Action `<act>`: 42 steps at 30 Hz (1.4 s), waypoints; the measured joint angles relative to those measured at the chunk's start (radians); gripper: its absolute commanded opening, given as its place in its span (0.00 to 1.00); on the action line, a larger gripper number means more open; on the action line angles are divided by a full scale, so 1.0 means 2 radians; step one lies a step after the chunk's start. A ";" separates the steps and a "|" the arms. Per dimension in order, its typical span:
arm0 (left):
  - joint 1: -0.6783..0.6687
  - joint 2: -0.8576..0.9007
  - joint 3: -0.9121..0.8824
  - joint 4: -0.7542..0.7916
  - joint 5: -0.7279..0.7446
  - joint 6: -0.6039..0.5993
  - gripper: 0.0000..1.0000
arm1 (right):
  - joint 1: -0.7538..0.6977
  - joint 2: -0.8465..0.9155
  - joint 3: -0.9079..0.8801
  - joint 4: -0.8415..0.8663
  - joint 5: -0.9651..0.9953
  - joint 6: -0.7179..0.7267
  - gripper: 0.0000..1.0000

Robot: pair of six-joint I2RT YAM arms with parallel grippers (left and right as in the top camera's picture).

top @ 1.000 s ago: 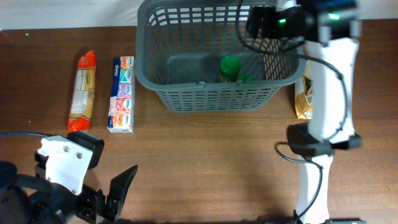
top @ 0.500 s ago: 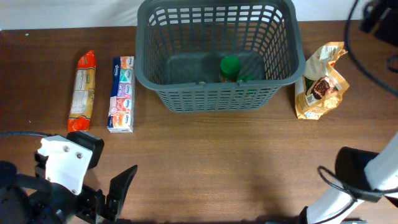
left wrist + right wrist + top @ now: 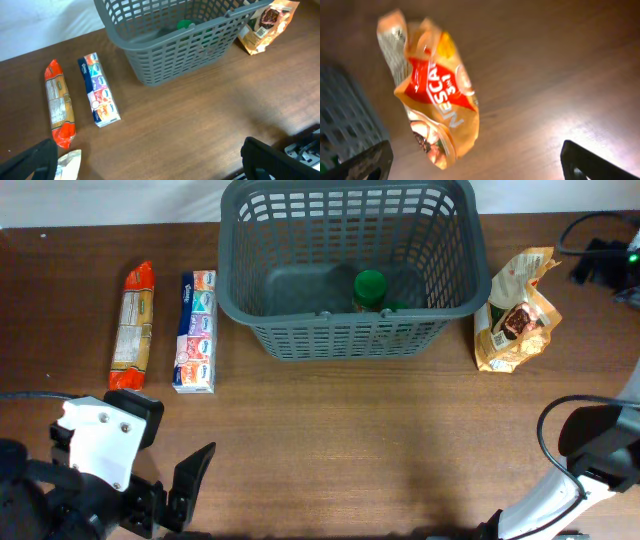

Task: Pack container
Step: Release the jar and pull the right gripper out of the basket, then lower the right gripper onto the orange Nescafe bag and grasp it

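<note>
Pasta in an orange packet (image 3: 132, 328) lies far left, with a tissue pack (image 3: 195, 330) just beside it. Below them in the overhead view, the left gripper (image 3: 147, 150) hangs with jaws wide apart, empty. The container (image 3: 350, 340) stands centre-back with 1 green-lidded jar (image 3: 370, 283) inside. Right of it lies a Nescafé pouch (image 3: 513, 310), with the right gripper (image 3: 475, 160) near it, jaws spread wide and empty.

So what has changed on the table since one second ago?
The right arm swung from above the basket's right end away to the right; its open, empty gripper now hangs beside the coffee bag, hidden before. Nothing was grasped or released. The left arm barely shifted. Basket, bottle, pasta and tissues stayed.
</note>
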State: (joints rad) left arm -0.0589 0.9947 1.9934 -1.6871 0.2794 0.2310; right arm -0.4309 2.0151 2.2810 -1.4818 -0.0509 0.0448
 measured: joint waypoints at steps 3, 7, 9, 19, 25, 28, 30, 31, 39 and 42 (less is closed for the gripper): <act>0.000 0.000 0.000 0.000 0.000 0.000 0.99 | 0.006 0.000 -0.048 0.037 -0.014 -0.036 0.99; 0.000 0.000 0.000 0.000 0.000 0.000 0.99 | 0.016 0.000 -0.099 0.064 -0.024 -0.070 0.99; 0.000 0.000 0.000 0.000 0.000 0.000 0.99 | 0.020 0.000 -0.113 0.067 -0.026 -0.086 0.99; 0.000 0.000 0.000 0.000 0.000 0.000 0.99 | 0.046 0.000 -0.129 0.080 -0.028 -0.141 0.99; 0.000 0.000 0.000 0.000 0.000 0.000 0.99 | 0.047 0.010 -0.129 0.080 -0.028 -0.145 0.99; 0.000 0.000 0.000 0.000 0.000 0.000 0.99 | 0.047 0.023 -0.129 0.079 -0.028 -0.147 0.99; 0.000 0.000 0.000 0.000 0.000 0.000 0.99 | 0.048 0.033 -0.129 0.078 -0.028 -0.152 0.99; 0.000 0.000 0.000 0.000 0.000 0.000 0.99 | 0.049 0.036 -0.129 0.078 -0.028 -0.154 0.99; 0.000 0.000 0.000 0.000 -0.001 0.000 0.99 | 0.059 0.058 -0.129 0.078 -0.028 -0.158 0.99; 0.000 0.000 0.000 0.000 -0.002 0.000 0.99 | 0.063 0.067 -0.129 0.078 -0.028 -0.158 0.99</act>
State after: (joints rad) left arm -0.0589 0.9947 1.9934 -1.6867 0.2752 0.2310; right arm -0.3054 2.1494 2.0232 -1.3262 -0.1074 -0.2707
